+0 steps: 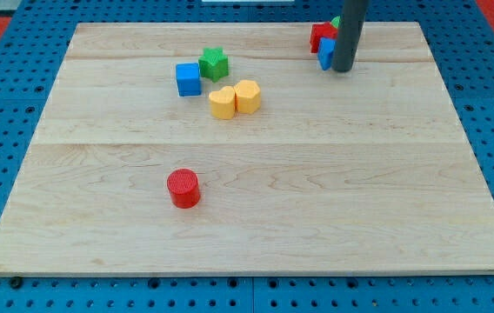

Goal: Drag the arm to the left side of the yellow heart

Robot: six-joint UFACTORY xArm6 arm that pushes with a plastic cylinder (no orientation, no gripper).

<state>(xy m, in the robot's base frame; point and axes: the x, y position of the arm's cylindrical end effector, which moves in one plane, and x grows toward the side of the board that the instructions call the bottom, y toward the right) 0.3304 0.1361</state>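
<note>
No text, label, brand, number or sign can be read anywhere in this view. The wooden board [256, 217] shows only plain grain, and the blue pegboard [3, 104] around it carries holes alone. The coloured blocks on the board seem blank on every face that shows, though they are small here.
</note>
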